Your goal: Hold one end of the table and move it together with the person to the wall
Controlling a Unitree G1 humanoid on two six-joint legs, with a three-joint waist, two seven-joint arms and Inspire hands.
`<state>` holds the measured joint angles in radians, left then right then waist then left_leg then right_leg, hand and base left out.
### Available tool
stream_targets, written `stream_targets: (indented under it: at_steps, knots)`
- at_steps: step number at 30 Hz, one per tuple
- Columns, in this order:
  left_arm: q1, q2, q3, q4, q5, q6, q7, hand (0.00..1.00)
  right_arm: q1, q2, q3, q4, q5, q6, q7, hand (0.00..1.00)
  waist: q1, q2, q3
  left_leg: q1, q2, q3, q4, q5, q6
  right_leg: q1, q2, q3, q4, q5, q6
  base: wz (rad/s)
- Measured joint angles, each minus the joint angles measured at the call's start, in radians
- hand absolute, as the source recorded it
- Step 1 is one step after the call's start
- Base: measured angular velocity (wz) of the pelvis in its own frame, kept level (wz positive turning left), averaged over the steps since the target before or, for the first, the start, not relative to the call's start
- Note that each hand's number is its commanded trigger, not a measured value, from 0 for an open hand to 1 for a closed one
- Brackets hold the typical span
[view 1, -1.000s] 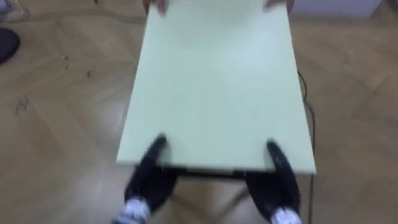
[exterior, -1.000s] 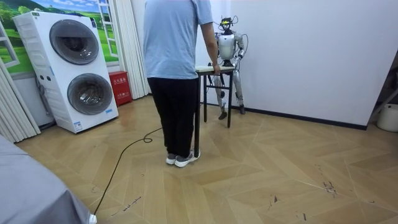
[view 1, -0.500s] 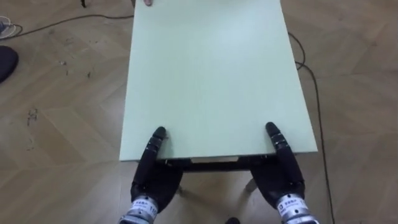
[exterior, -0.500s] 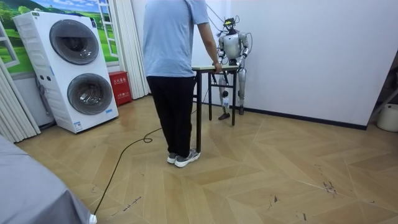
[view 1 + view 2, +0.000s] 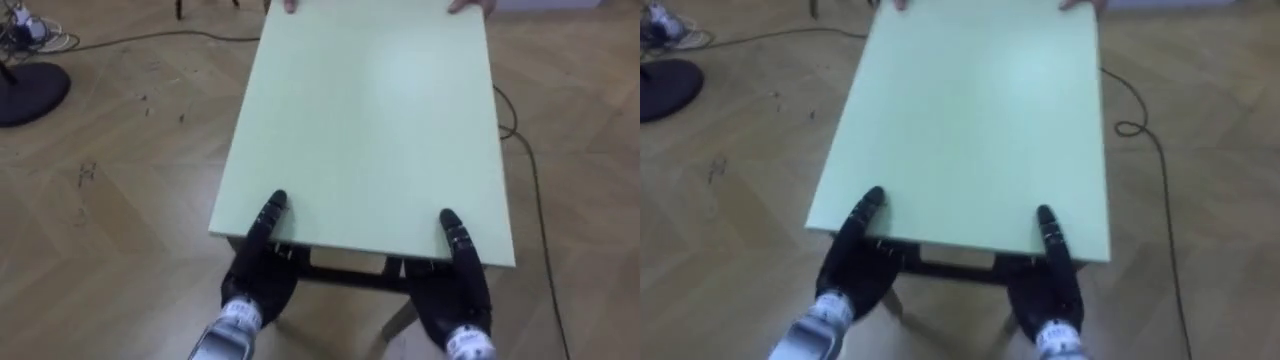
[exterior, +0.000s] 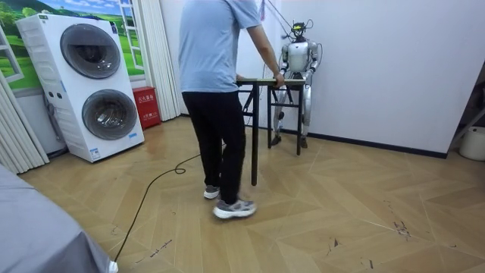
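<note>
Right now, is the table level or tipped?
Level, near enough: in the room view the table top runs flat from the person at one end to the robot at the other.

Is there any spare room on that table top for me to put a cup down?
The whole middle of the table top is bare, between the person's hands at the far edge and the left robot hand and right robot hand near the front corners. Only those two edges are taken.

Arms forward, left robot hand [image 5: 258, 272] and right robot hand [image 5: 452, 288] pinching table [image 5: 370, 120] edge
</note>
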<state>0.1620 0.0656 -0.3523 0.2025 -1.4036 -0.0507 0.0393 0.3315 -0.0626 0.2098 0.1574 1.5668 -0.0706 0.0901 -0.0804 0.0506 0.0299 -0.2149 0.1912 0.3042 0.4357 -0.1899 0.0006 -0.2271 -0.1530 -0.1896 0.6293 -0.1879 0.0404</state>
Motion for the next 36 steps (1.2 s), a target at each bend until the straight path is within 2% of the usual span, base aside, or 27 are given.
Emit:
stream_targets:
  at_steps: [1, 2, 3, 5, 7, 8, 9, 10, 18, 21, 24, 25, 26, 27, 28, 29, 30, 31, 32, 35, 36]
  knots:
    - [-0.001, 0.005, -0.008, -0.018, 0.0, -0.017, 0.0, 1.0, -0.004, 0.0, 0.003, 0.0, 0.007, -0.008, 0.018, 1.0, 0.001, -0.007, -0.0049, 0.004, -0.025, -0.008, -0.089, 0.069, -0.007, 0.076, 0.033, 0.006, -0.1, -0.002, 0.012, 0.25]
    - [0.0, 0.012, -0.003, -0.026, -0.005, -0.025, -0.002, 1.0, -0.015, -0.004, 0.009, 0.0, 0.008, -0.017, 0.025, 1.0, 0.018, -0.026, -0.015, -0.003, -0.059, -0.006, -0.139, 0.115, -0.011, 0.149, 0.051, 0.014, -0.248, -0.011, 0.015, -0.09]
    - [-0.001, 0.015, 0.003, -0.029, -0.009, -0.025, -0.004, 1.0, -0.028, -0.011, 0.017, -0.001, 0.008, -0.021, 0.025, 1.0, 0.032, -0.028, -0.0137, -0.003, -0.069, -0.016, -0.157, 0.126, -0.016, 0.163, 0.053, 0.009, -0.302, -0.01, 0.014, -0.23]
    - [0.01, 0.02, -0.006, -0.03, -0.026, -0.024, -0.006, 1.0, -0.029, -0.031, 0.04, 0.0, 0.008, -0.038, 0.021, 1.0, 0.026, -0.027, -0.0146, 0.028, -0.09, -0.056, -0.223, 0.168, -0.031, 0.226, 0.06, -0.044, -0.394, -0.007, 0.007, 0.23]
    - [0.026, 0.02, -0.013, -0.03, -0.027, -0.024, -0.005, 1.0, -0.014, -0.037, 0.046, 0.0, 0.008, -0.04, 0.02, 1.0, 0.03, -0.037, -0.0115, 0.058, -0.088, -0.062, -0.252, 0.181, -0.04, 0.249, 0.067, -0.071, -0.408, -0.008, 0.004, 0.29]
    - [0.032, 0.022, -0.013, -0.03, -0.03, -0.024, -0.006, 1.0, -0.012, -0.04, 0.052, 0.0, 0.006, -0.041, 0.022, 1.0, 0.034, -0.041, -0.011, 0.058, -0.086, -0.062, -0.251, 0.181, -0.042, 0.25, 0.068, -0.088, -0.409, -0.015, -0.008, 0.11]
    - [0.033, 0.023, -0.014, -0.03, -0.034, -0.023, -0.008, 1.0, -0.012, -0.04, 0.052, 0.0, 0.006, -0.042, 0.024, 1.0, 0.036, -0.041, -0.011, 0.055, -0.085, -0.062, -0.251, 0.181, -0.042, 0.251, 0.068, -0.096, -0.409, -0.017, -0.01, 0.09]
    - [0.033, 0.022, -0.014, -0.033, -0.035, -0.022, -0.011, 1.0, -0.013, -0.044, 0.052, 0.0, 0.006, -0.044, 0.031, 1.0, 0.037, -0.041, -0.0112, 0.047, -0.084, -0.062, -0.251, 0.182, -0.044, 0.252, 0.068, -0.113, -0.409, -0.017, -0.01, 0.11]
    - [0.032, 0.028, -0.017, -0.039, -0.033, -0.021, -0.02, 1.0, -0.007, -0.042, 0.058, 0.0, 0.004, -0.062, 0.048, 1.0, 0.05, -0.046, -0.0094, 0.032, -0.091, -0.066, -0.251, 0.18, -0.045, 0.257, 0.068, -0.153, -0.409, -0.017, -0.01, 0.16]
    - [0.032, 0.032, -0.023, -0.043, -0.025, -0.02, -0.02, 1.0, 0.003, -0.036, 0.053, 0.0, 0.006, -0.066, 0.053, 1.0, 0.039, -0.043, -0.0102, 0.024, -0.096, -0.063, -0.247, 0.18, -0.044, 0.272, 0.068, -0.198, -0.409, -0.017, -0.01, 0.39]
    - [0.033, 0.032, -0.024, -0.045, -0.024, -0.02, -0.02, 1.0, 0.002, -0.036, 0.04, 0.0, 0.005, -0.068, 0.055, 1.0, 0.032, -0.042, -0.0103, 0.022, -0.1, -0.061, -0.247, 0.176, -0.038, 0.279, 0.067, -0.211, -0.396, -0.017, -0.01, 0.33]
    - [0.038, 0.029, -0.024, -0.044, -0.024, -0.02, -0.02, 1.0, 0.002, -0.038, 0.036, 0.002, 0.003, -0.062, 0.055, 1.0, 0.033, -0.038, -0.0073, 0.034, -0.097, -0.075, -0.25, 0.175, -0.036, 0.26, 0.062, -0.209, -0.338, -0.018, -0.009, 0.19]
    - [0.048, 0.02, -0.025, -0.044, -0.026, -0.021, -0.02, 1.0, 0.004, -0.038, 0.035, 0.008, 0.002, -0.057, 0.055, 1.0, 0.028, -0.026, 0.0002, 0.049, -0.074, -0.126, -0.247, 0.174, -0.036, 0.21, 0.06, -0.167, -0.234, -0.051, -0.018, 0.1]
    - [0.054, 0.024, -0.021, -0.047, -0.03, -0.024, -0.02, 1.0, 0.004, -0.036, 0.041, 0.008, -0.003, -0.055, 0.055, 1.0, 0.029, -0.02, 0.0044, 0.048, -0.072, -0.156, -0.24, 0.173, -0.038, 0.19, 0.078, -0.105, -0.264, -0.066, -0.037, -0.07]
    - [0.065, 0.031, -0.002, -0.064, -0.043, -0.024, -0.028, 1.0, -0.005, -0.037, 0.049, -0.009, -0.017, -0.046, 0.053, 1.0, 0.037, -0.048, -0.0021, 0.024, -0.09, -0.168, -0.222, 0.162, -0.042, 0.138, 0.088, -0.031, -0.38, -0.01, -0.059, 0.05]
    - [0.067, 0.023, 0.003, -0.066, -0.046, -0.02, -0.03, 1.0, -0.007, -0.046, 0.044, -0.019, -0.029, -0.046, 0.052, 1.0, 0.029, -0.023, 0.0049, 0.009, -0.087, -0.168, -0.203, 0.133, -0.043, 0.135, 0.083, -0.053, -0.351, -0.008, -0.065, 0.2]
    - [0.069, 0.017, 0.0, -0.067, -0.045, -0.008, -0.03, 1.0, -0.007, -0.051, 0.035, -0.022, -0.036, -0.052, 0.052, 1.0, 0.033, -0.014, 0.0032, 0.003, -0.083, -0.145, -0.179, 0.115, -0.041, 0.134, 0.08, -0.076, -0.352, -0.013, -0.065, 0.28]
    - [0.077, 0.015, -0.003, -0.072, -0.046, -0.007, -0.032, 1.0, -0.009, -0.058, 0.046, -0.022, -0.033, -0.051, 0.052, 1.0, 0.044, -0.014, 0.0031, 0.014, -0.083, -0.118, -0.165, 0.096, -0.042, 0.141, 0.079, -0.089, -0.352, -0.013, -0.065, 0.13]
    - [0.078, 0.013, -0.003, -0.072, -0.046, -0.008, -0.031, 1.0, -0.009, -0.059, 0.047, -0.022, -0.033, -0.051, 0.052, 1.0, 0.048, -0.014, 0.0031, 0.018, -0.083, -0.108, -0.167, 0.091, -0.044, 0.144, 0.08, -0.093, -0.351, -0.013, -0.064, 0.08]
    - [0.08, 0.02, -0.003, -0.072, -0.054, -0.014, -0.031, 1.0, -0.014, -0.063, 0.062, -0.022, -0.035, -0.061, 0.052, 1.0, 0.07, -0.02, 0.0037, 0.019, -0.091, -0.102, -0.167, 0.091, -0.044, 0.147, 0.075, -0.118, -0.343, -0.018, -0.055, 0.12]
    - [0.083, 0.021, -0.004, -0.072, -0.056, -0.015, -0.031, 1.0, -0.016, -0.065, 0.063, -0.022, -0.037, -0.061, 0.052, 1.0, 0.07, -0.019, 0.0038, 0.02, -0.101, -0.102, -0.164, 0.087, -0.037, 0.15, 0.064, -0.125, -0.331, -0.025, -0.045, 0.29]
